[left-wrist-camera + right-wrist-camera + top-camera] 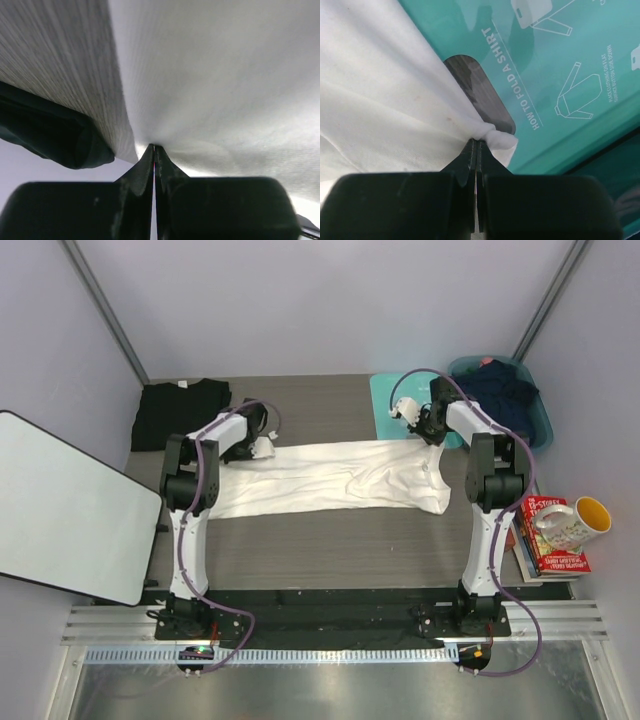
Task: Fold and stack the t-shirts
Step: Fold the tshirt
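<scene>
The white t-shirt (320, 478) lies stretched sideways across the middle of the table. My left gripper (262, 447) is shut on its far left edge; in the left wrist view the gripper (154, 148) pinches the white cloth (215, 90). My right gripper (428, 432) is shut on the shirt's far right corner, over the teal board; in the right wrist view the gripper (477, 142) pinches a bunched white fold (395, 100). The black t-shirt (180, 412) lies folded at the far left of the table and shows dark in the left wrist view (50, 135).
A flat teal plastic board (392, 405) printed "how to fold a shirt" (560, 65) lies at the far right. A teal bin (538, 415) holding dark clothes stands to the right of it. A mug (570, 522) on books sits at the right edge. A white panel (60, 505) leans at left.
</scene>
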You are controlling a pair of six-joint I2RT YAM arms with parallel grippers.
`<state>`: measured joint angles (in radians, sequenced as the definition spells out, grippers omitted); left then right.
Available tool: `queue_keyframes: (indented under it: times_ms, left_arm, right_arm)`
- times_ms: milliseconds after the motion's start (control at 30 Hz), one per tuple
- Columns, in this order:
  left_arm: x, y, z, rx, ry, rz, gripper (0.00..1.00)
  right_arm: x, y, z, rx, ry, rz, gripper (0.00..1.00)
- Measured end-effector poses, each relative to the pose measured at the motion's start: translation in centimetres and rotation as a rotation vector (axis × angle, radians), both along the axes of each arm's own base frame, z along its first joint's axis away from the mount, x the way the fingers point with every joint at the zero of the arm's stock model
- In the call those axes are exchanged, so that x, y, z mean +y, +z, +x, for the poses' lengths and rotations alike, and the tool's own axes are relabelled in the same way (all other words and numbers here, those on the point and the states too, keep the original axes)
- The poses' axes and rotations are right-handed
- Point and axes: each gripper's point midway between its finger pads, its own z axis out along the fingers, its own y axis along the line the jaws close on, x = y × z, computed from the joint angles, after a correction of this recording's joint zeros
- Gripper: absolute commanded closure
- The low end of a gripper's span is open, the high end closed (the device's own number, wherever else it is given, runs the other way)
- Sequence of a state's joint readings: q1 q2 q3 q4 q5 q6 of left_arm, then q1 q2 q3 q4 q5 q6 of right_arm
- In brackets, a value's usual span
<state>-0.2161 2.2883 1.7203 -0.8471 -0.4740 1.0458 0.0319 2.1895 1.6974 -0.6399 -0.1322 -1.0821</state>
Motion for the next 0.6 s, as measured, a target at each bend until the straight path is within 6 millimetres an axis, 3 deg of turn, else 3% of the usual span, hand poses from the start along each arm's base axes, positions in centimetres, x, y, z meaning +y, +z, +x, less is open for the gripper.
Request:
queue_keyframes:
  times_ms: [167,267,300,400,433,467,500,533,600]
  left_arm:
    - [-0.1,0.2,-0.7,-0.016,0.026,-0.041,1.00]
    - [-0.4,0.7,-1.2,-0.019,0.044,-0.089,0.82]
    - [-0.5,1.0,-1.4,-0.021,0.047,-0.100,0.81]
    - [-0.9,2.5,-1.7,-0.041,0.053,-0.136,0.64]
    - [-1.1,3.3,-1.8,-0.054,0.051,-0.146,0.57]
    - [-1.3,4.1,-1.8,-0.069,0.047,-0.156,0.60]
    - [-1.5,4.7,-1.7,-0.081,0.042,-0.164,0.73]
    - [-1.8,5.4,-1.7,-0.098,0.037,-0.174,1.00]
    - [-2.7,6.6,-1.7,-0.124,0.025,-0.193,1.00]
  right_arm:
    - [0.0,0.3,0.3,-0.014,-0.009,0.005,0.76]
    - [0.2,1.5,-0.1,-0.017,-0.013,0.026,0.71]
    - [0.4,2.4,-0.6,-0.016,-0.007,0.038,0.71]
    - [1.5,6.4,-1.8,-0.043,0.022,0.085,0.74]
    - [2.0,7.9,-2.4,-0.055,0.034,0.102,0.80]
    - [2.5,9.2,-2.9,-0.066,0.048,0.119,0.85]
    - [3.4,10.6,-3.6,-0.075,0.069,0.140,0.95]
    - [4.3,11.7,-4.3,-0.079,0.092,0.161,0.99]
    - [6.5,13.0,-5.8,-0.067,0.139,0.200,0.99]
